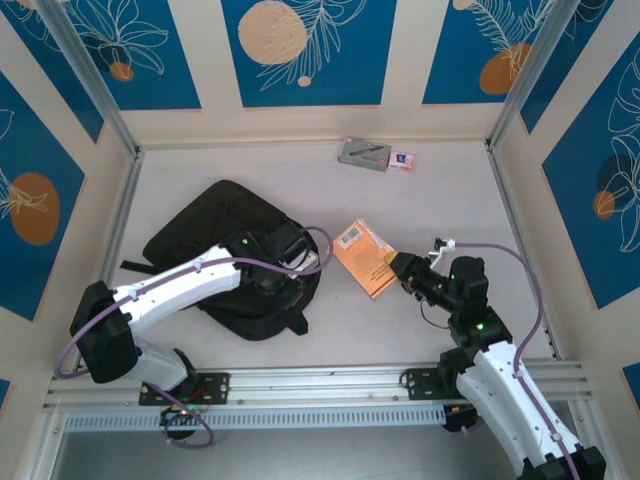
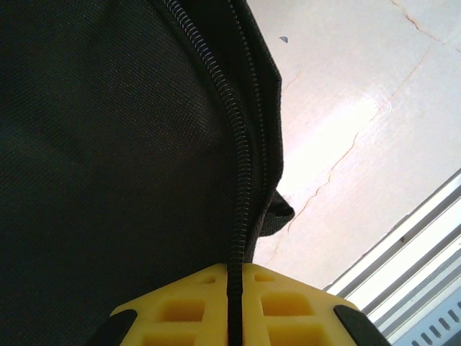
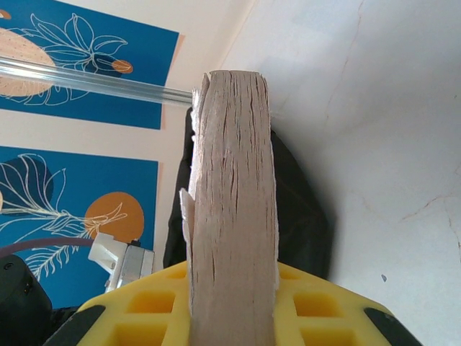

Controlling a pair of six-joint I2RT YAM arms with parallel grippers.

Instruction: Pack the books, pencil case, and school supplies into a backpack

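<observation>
The black backpack (image 1: 215, 240) lies at the left of the table. My left gripper (image 1: 290, 262) is at its right edge, and in the left wrist view it (image 2: 233, 285) is shut on the backpack's zip edge (image 2: 238, 180), with black fabric (image 2: 108, 144) to the left. My right gripper (image 1: 405, 265) is shut on an orange book (image 1: 362, 255), held beside the backpack. In the right wrist view the book's page edges (image 3: 232, 180) stand clamped in the gripper (image 3: 232, 281), with the backpack (image 3: 299, 209) behind them. The grey pencil case (image 1: 364, 153) and a small pink eraser-like block (image 1: 402, 160) lie at the back.
Metal frame posts (image 1: 120, 190) and patterned blue walls bound the white table on three sides. An aluminium rail (image 1: 330, 385) runs along the near edge between the arm bases. Bare tabletop (image 1: 450, 200) lies right of the book.
</observation>
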